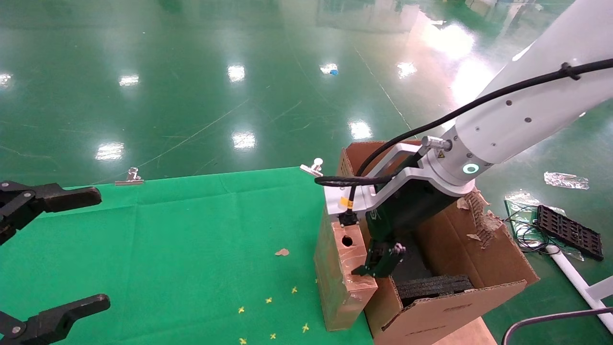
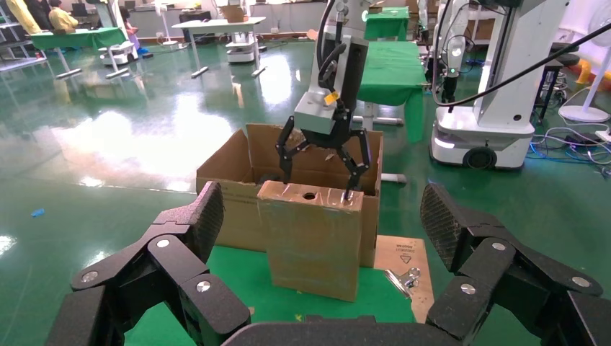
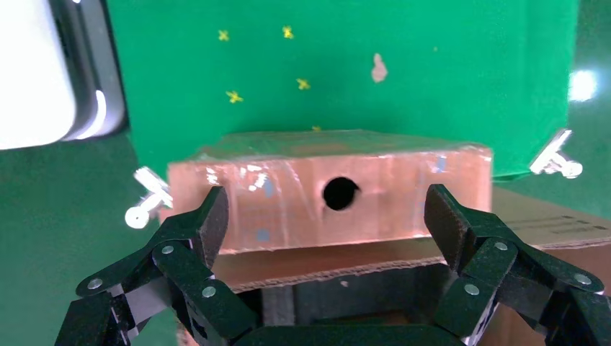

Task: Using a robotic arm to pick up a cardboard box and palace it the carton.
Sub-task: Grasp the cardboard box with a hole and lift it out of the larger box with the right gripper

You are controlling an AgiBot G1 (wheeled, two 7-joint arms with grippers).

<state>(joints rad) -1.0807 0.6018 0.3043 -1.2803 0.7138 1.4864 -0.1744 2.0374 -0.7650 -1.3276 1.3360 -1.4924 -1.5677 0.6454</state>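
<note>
Slim brown tape-patched cardboard box (image 1: 342, 278) upright on my green-clothed desk (image 1: 182, 230), touching the large corrugated carton (image 1: 455, 287), round hole up, my right gripper (image 2: 322, 160) just above it, fingers (image 3: 194, 223) apart, left gripper (image 1: 48, 254) parked aside, fingers spread.

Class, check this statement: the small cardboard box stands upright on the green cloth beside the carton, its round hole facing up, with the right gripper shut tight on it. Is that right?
Not quite. The right gripper is open, its fingers spread over the cardboard box without clamping it, as the left wrist view shows. The rest holds: the box stands upright on the green cloth beside the carton, hole up.
</note>
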